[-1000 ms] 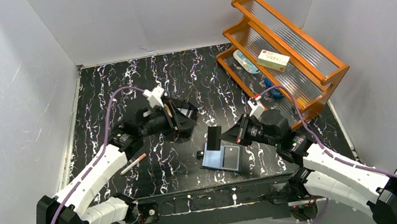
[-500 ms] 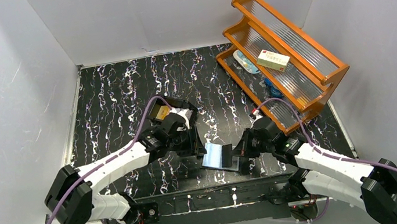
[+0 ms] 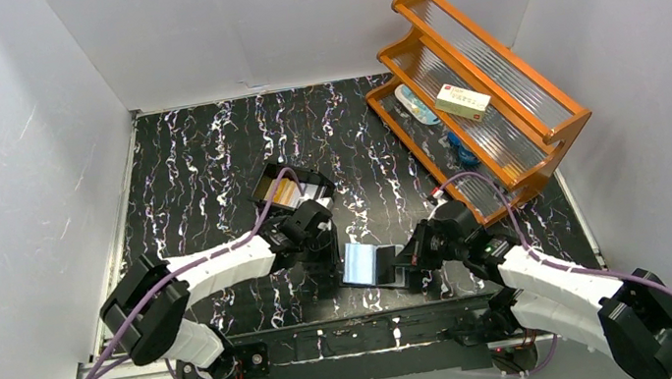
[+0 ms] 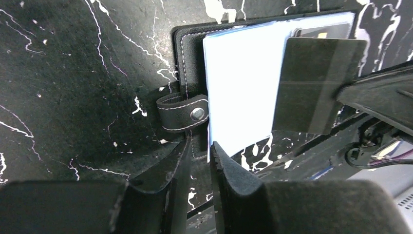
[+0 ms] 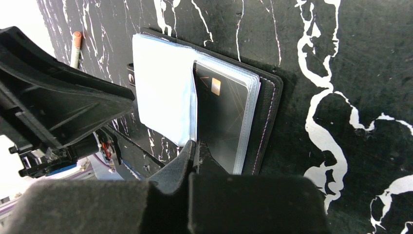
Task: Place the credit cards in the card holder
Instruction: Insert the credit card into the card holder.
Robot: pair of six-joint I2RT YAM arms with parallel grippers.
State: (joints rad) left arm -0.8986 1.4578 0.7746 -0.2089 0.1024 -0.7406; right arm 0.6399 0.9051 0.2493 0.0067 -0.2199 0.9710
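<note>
The black card holder lies open near the table's front edge, with a pale blue sleeve fanned up and its snap tab to the left. My right gripper is shut on the near edge of a dark credit card, at the clear sleeves. My left gripper sits at the holder's near left corner. Its jaws stand a narrow gap apart, with the stitched cover edge showing between them. More credit cards lie in a black box behind.
An orange rack at the back right holds a cream-and-red carton and small items. A thin pinkish stick lies on the marbled table left of the holder. A black rail runs along the front.
My left arm swung from the black box down to the holder's left edge and its jaws narrowed. The holder's raised flap came down flatter. My right gripper stayed shut and shifted slightly nearer.
</note>
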